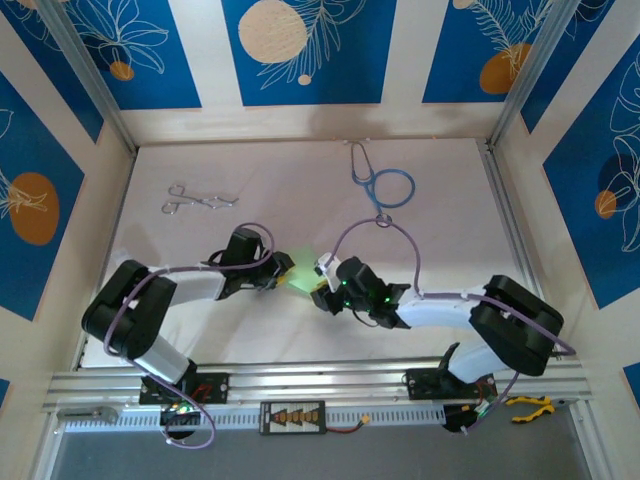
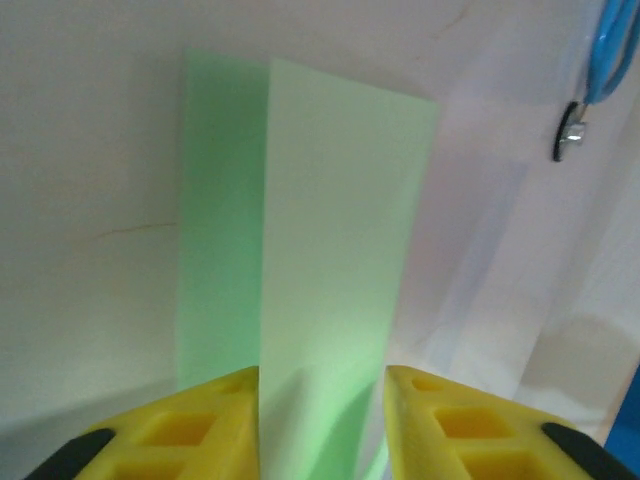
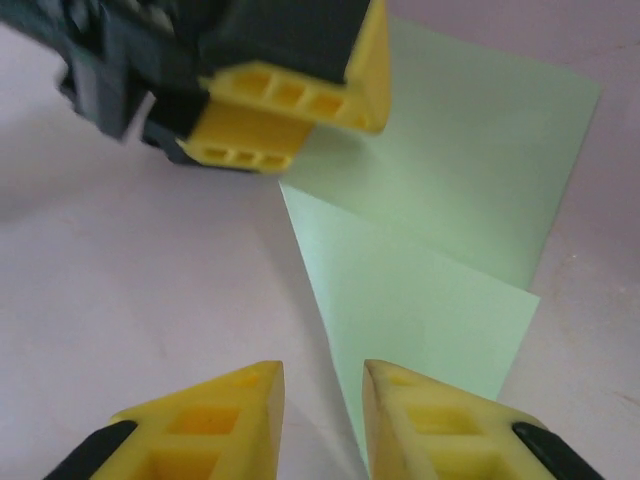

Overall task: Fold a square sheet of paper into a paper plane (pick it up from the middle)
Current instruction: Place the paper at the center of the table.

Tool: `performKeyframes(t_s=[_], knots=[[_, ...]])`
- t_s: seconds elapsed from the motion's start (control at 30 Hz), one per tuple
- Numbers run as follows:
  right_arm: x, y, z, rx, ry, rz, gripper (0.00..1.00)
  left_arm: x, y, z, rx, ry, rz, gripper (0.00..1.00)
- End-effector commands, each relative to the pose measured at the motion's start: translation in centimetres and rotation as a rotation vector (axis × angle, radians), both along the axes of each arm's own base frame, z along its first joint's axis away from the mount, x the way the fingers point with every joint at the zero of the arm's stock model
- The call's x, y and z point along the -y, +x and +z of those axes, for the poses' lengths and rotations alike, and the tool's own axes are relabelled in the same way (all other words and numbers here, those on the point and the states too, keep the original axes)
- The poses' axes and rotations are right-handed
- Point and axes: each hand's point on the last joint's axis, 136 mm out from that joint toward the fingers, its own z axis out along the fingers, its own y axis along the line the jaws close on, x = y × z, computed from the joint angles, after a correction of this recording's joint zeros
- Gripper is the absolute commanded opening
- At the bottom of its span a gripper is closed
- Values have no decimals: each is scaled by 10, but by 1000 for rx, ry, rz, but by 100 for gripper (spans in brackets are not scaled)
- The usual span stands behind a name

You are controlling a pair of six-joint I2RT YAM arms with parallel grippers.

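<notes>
The square sheet of paper (image 1: 301, 274) is pale green, partly folded, and lies on the white table between the two grippers. In the left wrist view a lighter flap (image 2: 335, 250) lies over a darker green layer (image 2: 215, 220). My left gripper (image 2: 322, 420) is open, its yellow fingers (image 2: 190, 425) apart with the flap running through the gap. My right gripper (image 3: 322, 405) is open at the paper's near edge, where the paper (image 3: 430, 300) shows a crease across it. The left gripper's fingers (image 3: 290, 110) rest at the sheet's far corner there.
A blue stethoscope (image 1: 383, 186) lies at the back middle of the table, its end (image 2: 600, 60) close by in the left wrist view. Metal forceps (image 1: 200, 198) lie at the back left. A yellow-handled tool (image 1: 528, 406) sits on the front rail at the right.
</notes>
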Motion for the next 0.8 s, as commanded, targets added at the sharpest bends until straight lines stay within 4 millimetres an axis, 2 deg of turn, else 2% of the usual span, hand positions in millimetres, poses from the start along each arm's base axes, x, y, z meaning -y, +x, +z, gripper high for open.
performKeyframes(t_s=[0.0, 0.1, 0.27, 0.57, 0.77], knots=[[4, -12, 7, -169, 118, 1, 28, -1, 3, -1, 6, -27, 8, 27], [12, -6, 15, -351, 190, -52, 23, -2, 2, -3, 9, -18, 5, 20], [6, -8, 30, -627, 282, -10, 11, -2, 2, -7, 7, -10, -1, 12], [-5, -9, 7, -721, 200, -27, 4, -3, 0, -10, 5, 0, -11, 7], [-20, -7, 1, -771, 193, -1, 2, -4, -1, -12, 5, 8, -19, 5]])
